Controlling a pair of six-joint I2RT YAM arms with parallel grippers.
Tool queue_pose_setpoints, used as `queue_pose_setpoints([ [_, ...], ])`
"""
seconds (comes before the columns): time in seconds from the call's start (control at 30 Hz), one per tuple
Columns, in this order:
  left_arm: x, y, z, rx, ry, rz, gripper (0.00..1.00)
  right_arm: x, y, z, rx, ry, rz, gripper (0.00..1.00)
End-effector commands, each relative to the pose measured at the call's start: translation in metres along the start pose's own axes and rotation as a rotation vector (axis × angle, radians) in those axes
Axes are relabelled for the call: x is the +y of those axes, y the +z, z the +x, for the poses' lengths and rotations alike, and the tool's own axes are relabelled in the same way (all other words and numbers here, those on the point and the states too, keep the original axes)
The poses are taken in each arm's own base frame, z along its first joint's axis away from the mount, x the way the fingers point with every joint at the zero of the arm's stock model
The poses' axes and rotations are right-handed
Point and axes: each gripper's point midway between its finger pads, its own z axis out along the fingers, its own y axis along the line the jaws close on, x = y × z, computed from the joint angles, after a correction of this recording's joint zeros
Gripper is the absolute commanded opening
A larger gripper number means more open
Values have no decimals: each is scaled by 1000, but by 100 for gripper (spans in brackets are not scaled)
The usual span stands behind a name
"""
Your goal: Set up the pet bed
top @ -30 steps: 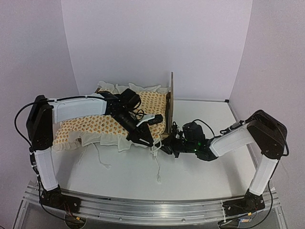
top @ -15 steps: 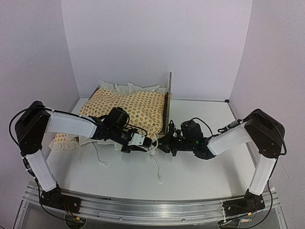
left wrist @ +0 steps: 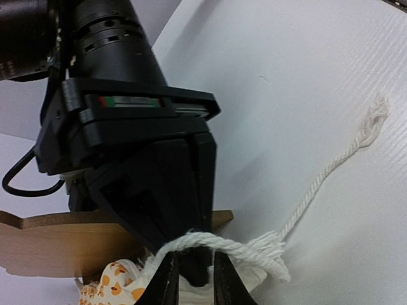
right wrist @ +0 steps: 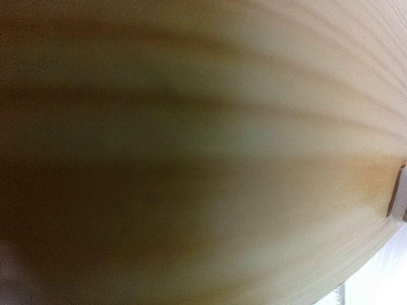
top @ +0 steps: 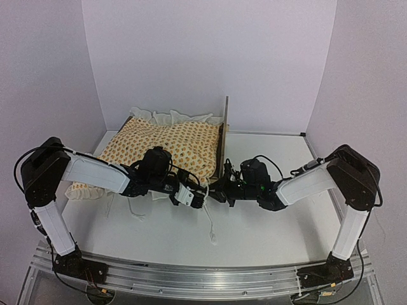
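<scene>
The pet bed's light-wood headboard (top: 225, 136) stands upright at mid table, with the cream orange-print bedding (top: 165, 143) spread to its left. My left gripper (top: 198, 199) lies low at the bed's front right corner. In the left wrist view its fingers (left wrist: 168, 283) stand narrowly apart with white ruffle between them, and a white cord (left wrist: 331, 168) loops over their tips. My right gripper (top: 217, 192) meets it tip to tip, its black fingers (left wrist: 191, 190) together by the wooden edge (left wrist: 38, 248). The right wrist view is filled by blurred wood (right wrist: 222, 159).
Loose white cords trail over the table in front of the bed (top: 208, 222) and further left (top: 133, 213). A bedding ruffle hangs off the front left (top: 86, 189). White walls close in the back and sides. The aluminium rail (top: 203, 279) runs along the near edge.
My left arm has dipped a little in front of the headboard corner, still meeting the right gripper. The bedding now lies flatter. The right arm has barely moved.
</scene>
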Motion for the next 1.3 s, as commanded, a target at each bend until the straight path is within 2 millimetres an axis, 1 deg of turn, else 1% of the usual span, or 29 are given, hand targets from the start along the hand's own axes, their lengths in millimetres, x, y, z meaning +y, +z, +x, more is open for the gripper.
queue_pose_setpoints([
  [0.0,-14,-1,0,-4,109,25,19,31,3,3,39,-61,-86,0],
  [0.13,-19,-6,7,6,158,46,19,32,3,3,41,-61,-85,0],
  [0.2,-21,-6,11,12,180,50,22,33,4,3,46,-63,-88,0],
  [0.3,-21,-2,12,3,227,47,26,35,6,3,52,-65,-91,0],
  [0.47,-13,6,16,4,260,32,32,35,6,3,53,-66,-90,0],
  [0.5,-12,7,16,2,268,34,32,35,6,3,53,-66,-90,0],
  [0.73,-27,7,12,-41,395,46,32,37,6,3,57,-65,-93,0],
  [0.93,-29,-2,1,-74,526,-32,32,36,7,3,59,-63,-90,0],
  [1.03,-32,-8,-3,-83,545,-47,30,36,7,4,60,-63,-89,0],
  [1.13,-27,-7,-1,-66,537,-57,30,37,8,4,64,-65,-91,0],
  [1.27,-13,-1,8,-19,530,-86,30,37,8,4,68,-66,-91,0],
])
